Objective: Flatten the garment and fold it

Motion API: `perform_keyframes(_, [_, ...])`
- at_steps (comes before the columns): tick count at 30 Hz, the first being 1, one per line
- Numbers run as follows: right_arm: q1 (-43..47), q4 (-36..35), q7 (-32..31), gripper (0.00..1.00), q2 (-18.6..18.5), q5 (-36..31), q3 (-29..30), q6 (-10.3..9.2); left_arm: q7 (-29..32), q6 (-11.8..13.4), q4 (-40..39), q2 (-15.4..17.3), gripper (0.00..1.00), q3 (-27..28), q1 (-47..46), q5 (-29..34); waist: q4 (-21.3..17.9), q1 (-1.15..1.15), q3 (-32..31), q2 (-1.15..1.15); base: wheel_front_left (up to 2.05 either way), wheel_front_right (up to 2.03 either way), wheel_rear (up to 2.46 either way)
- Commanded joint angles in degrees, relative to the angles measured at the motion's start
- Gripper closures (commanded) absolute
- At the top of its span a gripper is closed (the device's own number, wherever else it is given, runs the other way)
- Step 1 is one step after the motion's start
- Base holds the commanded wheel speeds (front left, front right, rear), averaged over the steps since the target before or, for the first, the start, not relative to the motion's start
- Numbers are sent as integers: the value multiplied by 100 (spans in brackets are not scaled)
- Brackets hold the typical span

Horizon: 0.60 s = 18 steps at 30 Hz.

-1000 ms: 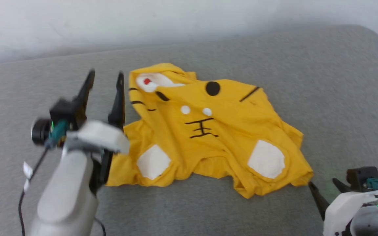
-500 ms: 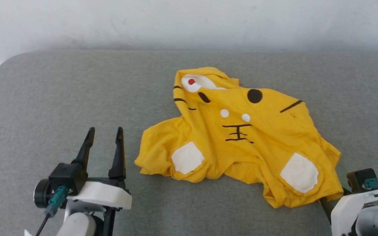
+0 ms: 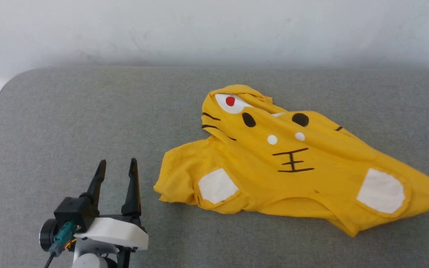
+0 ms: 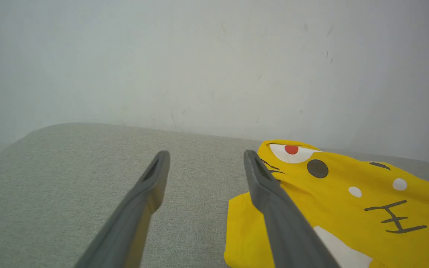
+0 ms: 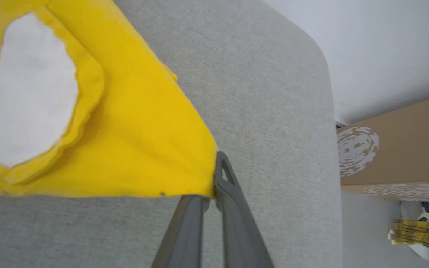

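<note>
The garment (image 3: 292, 167) lies print-up on the grey cushion (image 3: 69, 111), bearing a 王-like mark (black strokes). The right gripper (image 5: 211, 191) pinches its corner; the left gripper (image 3: 118, 162) stands open nearby, empty. The cardboard box (image 5: 397, 149) carries white print, seemingly illegible.

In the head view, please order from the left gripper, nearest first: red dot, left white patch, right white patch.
1. Left white patch, just right of the left gripper.
2. Red dot, far end of the garment.
3. Right white patch, far right.
</note>
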State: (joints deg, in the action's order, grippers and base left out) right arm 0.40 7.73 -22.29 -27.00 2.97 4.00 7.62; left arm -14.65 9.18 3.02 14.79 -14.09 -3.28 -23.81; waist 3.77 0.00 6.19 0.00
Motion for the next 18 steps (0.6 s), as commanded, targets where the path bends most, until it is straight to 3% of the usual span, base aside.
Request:
perform_keyframes(1, [77,-115,-58,100,-84,-84,100,-13,-4,-36,40,-17,0,-22,87,-23,-126,0,-119,0,0,0,0])
perform_keyframes(8, [429,-139,-98,100,-608,-429,207,-13,75,-119,213,-87,0,-182,79,-64,-188,0,-122,0,0,0,0])
perform_keyframes(9, [432,-62,-77,62,-549,-351,167,-13,134,-137,250,-88,0,-215,80,-78,-198,0,-108,0,0,0,0])
perform_keyframes(10, [428,15,-67,0,-476,-262,136,-13,191,-151,284,-93,0,-241,81,-98,-207,0,-99,0,0,0,0])
perform_keyframes(18, [440,-134,173,0,-13,314,-93,-13,1012,-248,398,-70,0,-493,250,-342,-357,0,-228,0,0,0,0])
